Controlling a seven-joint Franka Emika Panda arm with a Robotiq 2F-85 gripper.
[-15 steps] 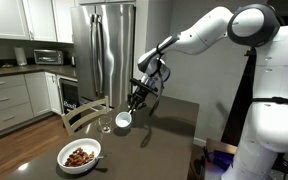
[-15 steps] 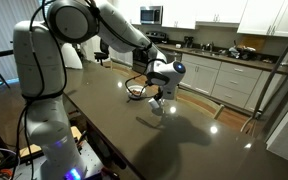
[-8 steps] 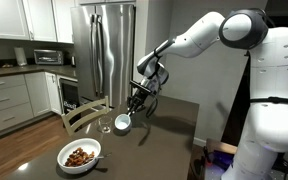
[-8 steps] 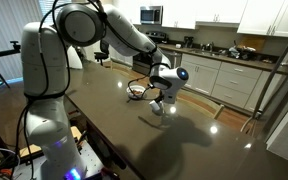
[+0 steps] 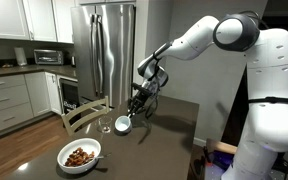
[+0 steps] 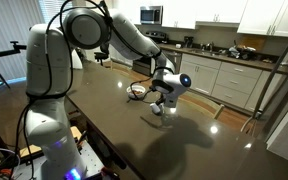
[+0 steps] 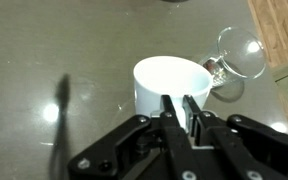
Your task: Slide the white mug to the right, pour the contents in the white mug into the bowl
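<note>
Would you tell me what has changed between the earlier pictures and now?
The arm has carried the gripper and the white mug slightly downward in an exterior view. Nothing was taken hold of or let go: the gripper stayed shut on the mug's handle. The bowl and the glass have not moved.
</note>
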